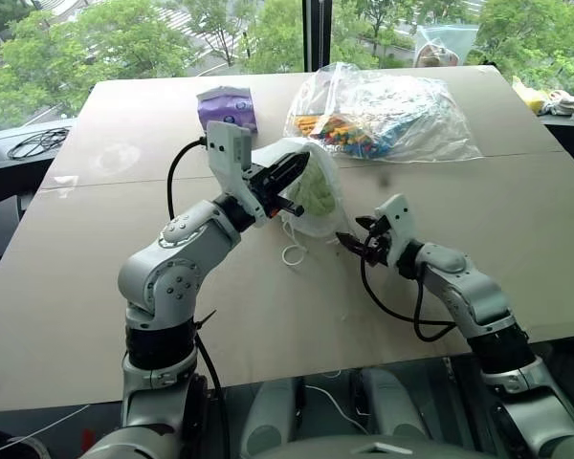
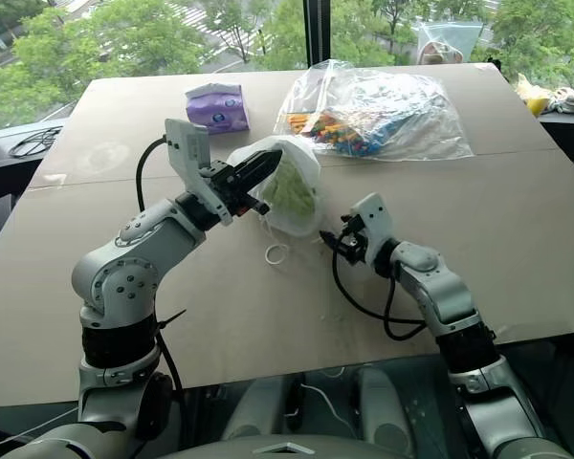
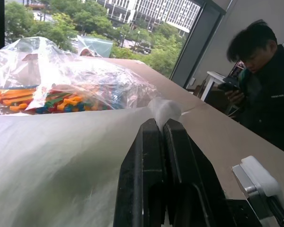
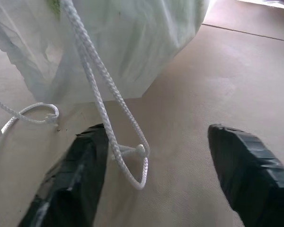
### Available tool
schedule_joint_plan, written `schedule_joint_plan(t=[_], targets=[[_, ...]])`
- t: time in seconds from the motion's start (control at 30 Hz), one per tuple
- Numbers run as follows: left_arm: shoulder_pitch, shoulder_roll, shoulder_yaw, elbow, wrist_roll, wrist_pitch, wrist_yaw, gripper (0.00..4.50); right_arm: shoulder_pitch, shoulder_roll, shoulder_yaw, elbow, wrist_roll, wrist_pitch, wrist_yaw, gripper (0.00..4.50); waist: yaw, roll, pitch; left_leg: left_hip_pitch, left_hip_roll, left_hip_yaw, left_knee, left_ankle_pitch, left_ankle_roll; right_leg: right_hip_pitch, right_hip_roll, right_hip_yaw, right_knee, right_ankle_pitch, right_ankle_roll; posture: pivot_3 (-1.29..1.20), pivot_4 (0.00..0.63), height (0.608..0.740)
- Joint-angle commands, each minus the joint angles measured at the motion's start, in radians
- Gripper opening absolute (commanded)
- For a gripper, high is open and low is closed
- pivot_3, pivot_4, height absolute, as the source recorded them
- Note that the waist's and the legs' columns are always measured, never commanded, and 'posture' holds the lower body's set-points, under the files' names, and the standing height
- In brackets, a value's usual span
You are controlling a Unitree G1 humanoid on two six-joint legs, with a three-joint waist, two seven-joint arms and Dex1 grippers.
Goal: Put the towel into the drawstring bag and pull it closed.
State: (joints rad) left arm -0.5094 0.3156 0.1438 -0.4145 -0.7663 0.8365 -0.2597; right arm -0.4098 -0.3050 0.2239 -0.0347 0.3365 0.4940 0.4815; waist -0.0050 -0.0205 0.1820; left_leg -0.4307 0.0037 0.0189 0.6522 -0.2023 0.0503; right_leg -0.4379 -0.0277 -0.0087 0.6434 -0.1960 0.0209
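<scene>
The left gripper (image 1: 285, 178), clamped on the drawstring bag (image 1: 318, 196), lifts it with the towel (image 2: 289, 186) inside; the right gripper (image 4: 154, 182) stands wide by a hanging cord (image 4: 102, 101).

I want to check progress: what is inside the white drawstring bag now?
Through the thin white bag a light green towel shows inside. The left hand is shut on the bag's edge. How deep the towel sits is hidden by the cloth.
</scene>
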Motion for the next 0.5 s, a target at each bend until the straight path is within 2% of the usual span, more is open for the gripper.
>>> schedule_joint_plan(t=[0.03,0.13,0.33,0.37,0.43,0.5], targets=[[-0.016,0.005,-0.001,-0.023,0.003,-0.017,-0.005,0.00,-0.024,0.022,-0.019,-0.007,-0.018,-0.023,0.006,1.23,-0.001,0.000,0.000,0.000,0.000,0.000,0.000,0.000,0.000,0.000,0.000,0.000,0.000,0.000,0.000,0.00,0.150,0.740],[-0.017,0.003,0.000,-0.018,0.001,-0.015,-0.002,0.00,-0.028,0.034,-0.030,-0.001,-0.027,-0.022,0.008,0.02,-0.001,0.000,0.000,0.000,0.000,0.000,0.000,0.000,0.000,0.000,0.000,0.000,0.000,0.000,-0.001,0.00,0.150,0.740],[-0.010,0.002,0.014,-0.039,-0.042,-0.006,-0.023,0.00,-0.056,0.028,-0.088,0.014,-0.038,-0.015,-0.011,0.02,-0.001,0.000,0.000,0.000,0.000,0.000,0.000,0.000,0.000,0.000,0.000,0.000,0.000,0.001,-0.001,0.00,0.150,0.740],[-0.008,0.001,0.017,-0.044,-0.053,-0.011,-0.035,0.54,-0.064,0.029,-0.094,0.019,-0.042,-0.016,-0.015,0.00,-0.002,0.000,0.000,0.000,0.000,0.000,0.000,0.000,0.000,0.000,0.000,0.000,0.000,0.001,-0.001,0.00,0.150,0.740],[-0.014,0.013,0.006,-0.039,-0.021,-0.014,-0.020,0.94,-0.097,0.045,-0.131,0.036,-0.036,-0.017,-0.043,0.00,-0.003,0.000,0.000,0.000,0.000,0.001,0.000,0.000,0.000,0.000,0.000,0.000,0.000,0.002,-0.003,0.00,0.150,0.740],[-0.017,0.027,-0.004,-0.030,0.019,-0.012,-0.001,1.88,-0.131,0.065,-0.174,0.059,-0.031,-0.019,-0.080,0.00,-0.006,0.000,0.000,0.001,0.000,0.001,0.000,0.000,0.000,0.000,0.000,0.000,0.000,0.003,-0.003,0.00,0.150,0.740]])
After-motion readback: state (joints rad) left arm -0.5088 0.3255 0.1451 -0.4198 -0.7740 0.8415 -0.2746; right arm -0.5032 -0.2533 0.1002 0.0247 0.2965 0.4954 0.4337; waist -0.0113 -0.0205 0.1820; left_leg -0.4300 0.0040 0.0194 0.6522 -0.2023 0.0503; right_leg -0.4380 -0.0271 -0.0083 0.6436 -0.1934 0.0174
